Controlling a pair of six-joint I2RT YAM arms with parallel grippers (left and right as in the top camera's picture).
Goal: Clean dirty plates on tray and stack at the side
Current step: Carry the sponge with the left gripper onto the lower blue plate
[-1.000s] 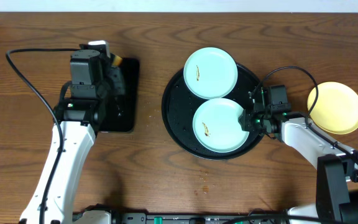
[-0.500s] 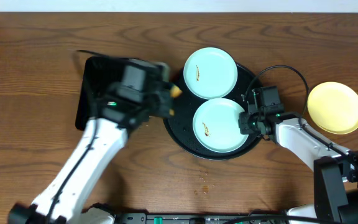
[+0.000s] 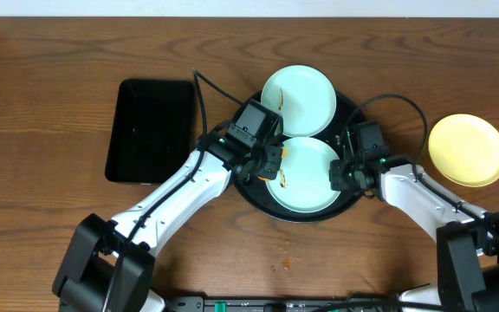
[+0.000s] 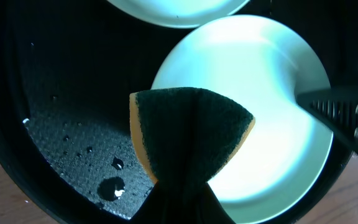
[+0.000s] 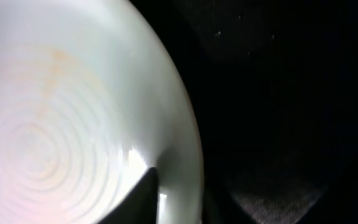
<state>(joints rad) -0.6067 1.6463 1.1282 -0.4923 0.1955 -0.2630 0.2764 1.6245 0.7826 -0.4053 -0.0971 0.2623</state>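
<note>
Moved since the earlier frame: left arm, gone from the rectangular tray [image 3: 150,130] at the left side of the table [image 3: 42,87] across to the round tray [image 3: 343,108]; right arm barely shifted. Item one, left gripper [image 3: 271,165]: clenched on a green-and-yellow sponge [image 4: 191,134], poised over the left edge of the near plate [image 3: 310,182], close to its brown smear [image 3: 284,180]. Item two, right gripper [image 3: 340,173]: at that plate's right rim, one finger [image 5: 138,199] on the inner lip; I cannot tell whether the jaws have truly closed on it. Item three, far plate [image 3: 298,102]: at the tray's back edge, overhanging the rim. Item four, yellow plate [image 3: 467,150]: off the tray, near the table's right edge. Hazards as I judge them: if the right hold is loose, a scrub from the left could shove the near plate sideways, more so with water droplets [image 4: 114,186] on the tray floor. Pressing on the plate's edge instead of its centre could tip it. Both wrists work over one small plate, so a long stroke risks knocking sponge into finger.
</note>
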